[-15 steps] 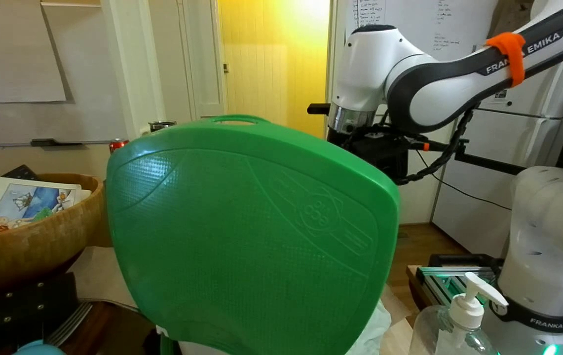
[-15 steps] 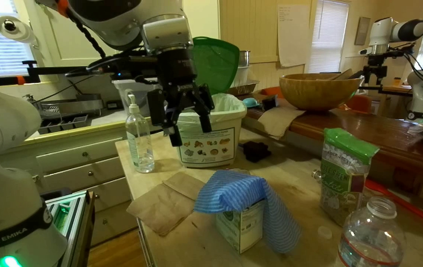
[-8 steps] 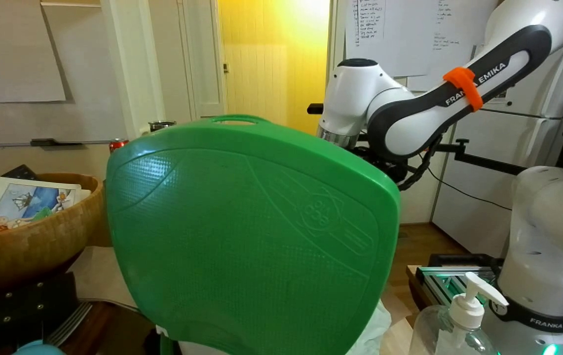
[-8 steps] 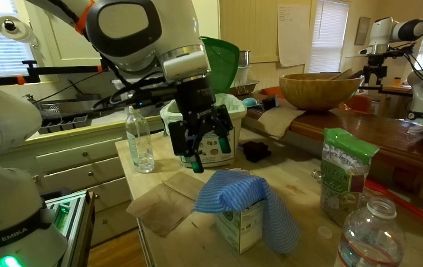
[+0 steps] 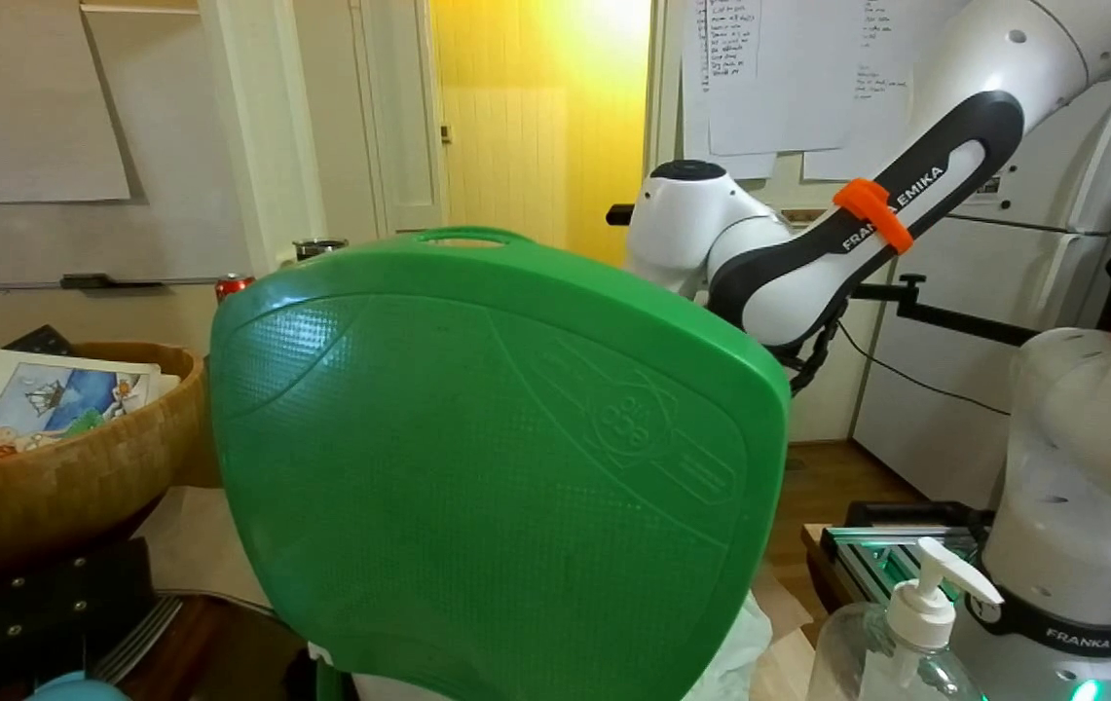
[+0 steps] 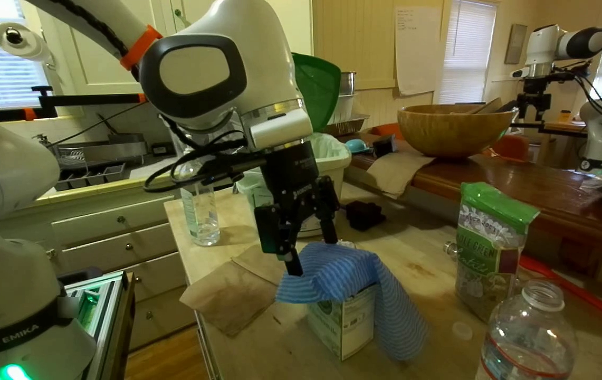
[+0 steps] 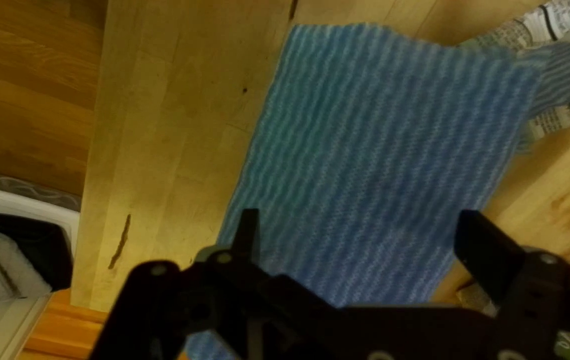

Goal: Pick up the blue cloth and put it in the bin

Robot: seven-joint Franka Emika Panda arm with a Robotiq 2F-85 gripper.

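In an exterior view, the light wooden table ran from near to far, and at its far side stood the large off-white plastic bin. In an exterior view its raised bright green plastic lid blocked sight of the work. The blue-and-white striped cloth lay draped nearer than the bin, one end trailing down on the right. The black two-fingered end effector hung at the cloth's far left part, fingers wide apart with nothing held; whether they touched the fabric could not be told. The step in hand looked like the approach, with grasp and drop not yet made. The next move seemed to call for a small descent, closing on fabric alone, then a straight lift before the carry.

Around it, a big round wooden bowl stood well apart, far right; a green-topped plastic bag of lentils stood right, a clear plastic pump bottle left of the bin, an uncapped clear plastic bottle near right. Most in the way, probably, was the smaller white-and-green cardboard carton beneath the cloth: pinched or knocked, it could tip or come along.
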